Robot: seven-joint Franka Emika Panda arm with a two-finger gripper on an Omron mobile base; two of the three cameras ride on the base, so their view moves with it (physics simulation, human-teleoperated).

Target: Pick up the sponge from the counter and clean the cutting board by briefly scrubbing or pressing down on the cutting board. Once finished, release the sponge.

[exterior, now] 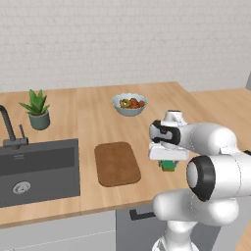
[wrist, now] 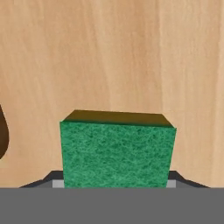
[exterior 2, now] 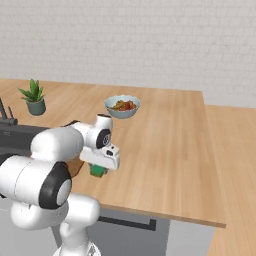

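The green sponge (wrist: 117, 155) sits between my gripper's (wrist: 113, 183) two fingertips, which press against its left and right sides; a darker yellowish layer shows on its far face. From the base cameras the sponge (exterior: 168, 165) (exterior 2: 98, 171) peeks out just under the hand, low over the tan counter (exterior: 98, 122). My gripper (exterior: 168, 163) is shut on it. The dark brown cutting board (exterior: 116, 163) lies flat a short way to the sponge's left; in the right base view the arm covers most of the board (exterior 2: 75, 167), and its rounded edge (wrist: 2, 131) shows in the hand view.
A bowl of food (exterior: 129, 104) (exterior 2: 122, 106) stands behind the board. The dark sink basin (exterior: 39, 169) with its faucet (exterior: 10, 127) lies to the left, a potted plant (exterior: 37, 110) behind it. The counter's front edge runs close below the hand.
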